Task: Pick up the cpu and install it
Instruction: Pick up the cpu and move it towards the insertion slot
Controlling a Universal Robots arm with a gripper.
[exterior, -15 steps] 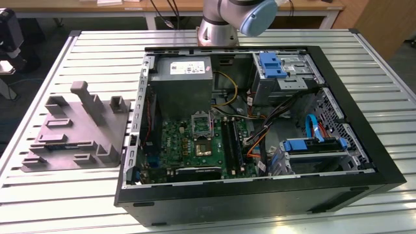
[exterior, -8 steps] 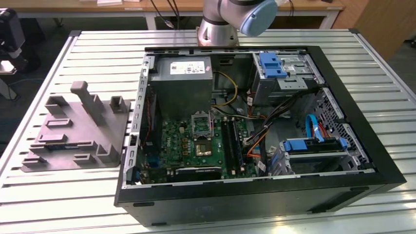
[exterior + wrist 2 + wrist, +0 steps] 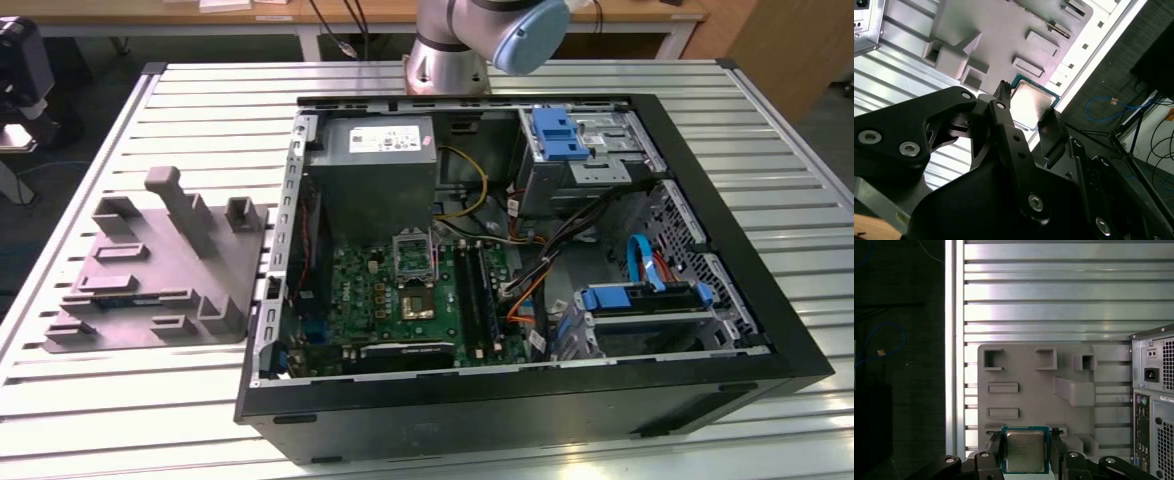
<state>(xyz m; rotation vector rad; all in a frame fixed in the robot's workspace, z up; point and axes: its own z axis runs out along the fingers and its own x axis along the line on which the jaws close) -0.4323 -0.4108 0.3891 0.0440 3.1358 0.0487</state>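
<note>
The black two-finger gripper [image 3: 1025, 447] has closed onto the cpu [image 3: 1025, 451] - a small flat square chip with a pale silver-grey metal top and a thin green edge. In both wrist views one black finger [image 3: 1003, 95] presses on one side of the chip and the other finger presses on the side across from it. The fingers are only as far apart as the chip is wide. The shiny top of the chip faces the cameras.

Behind the chip lies the big grey moulded plastic tray [image 3: 1029, 375], with its raised blocks and little pockets. The chip hangs over the tray's edge; it does not touch the tray. The tray rests on the silver slatted metal desk [image 3: 1054, 290].

In the exterior view the tray [image 3: 200, 260] sits at 9 o'clock from the open black computer case [image 3: 534, 400], just beside its wall. Inside the case lies a green circuit board [image 3: 387, 300], and on it a black square socket with a metal frame [image 3: 414, 255] - the frame is tipped up and the socket is bare. The grey and blue robot arm [image 3: 467, 40] stands at 12 o'clock from the case, at the far edge of the desk.
</note>
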